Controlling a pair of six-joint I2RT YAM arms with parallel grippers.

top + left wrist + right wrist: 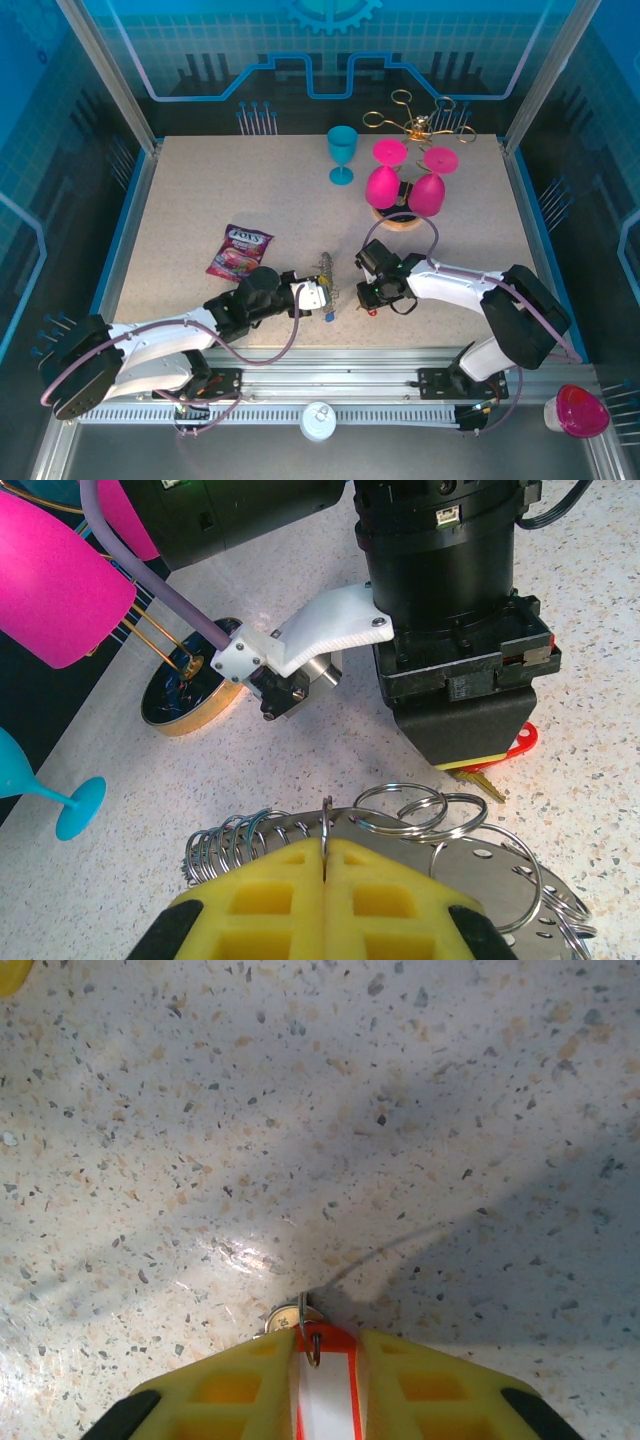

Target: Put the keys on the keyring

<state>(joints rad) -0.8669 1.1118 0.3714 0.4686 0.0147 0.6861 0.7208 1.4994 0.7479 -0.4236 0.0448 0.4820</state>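
Threading looks barely begun, as far as I can judge: only the blue key can be seen hanging on the keyring (400, 805) so far. The left gripper (325, 865) has its yellow pads pressed flat together, pinching one thin wire loop of the keyring. The silver coils of the keyring fan out just ahead of the pads and to either side.

Just beyond those coils, the right gripper (478, 742) points down at the bench (600, 630). It is nearly closed, nipping the red key (330, 1338) by its plastic head (a bit of the blade shows under the pads, close to the bench). The blue key (328, 318) hangs on the keyring just beside the left gripper's tip. The two yellowish keys I cannot pick out.

So the red key is in hand, near the keyring but apart from it, and every key but the blue one seems left to do.
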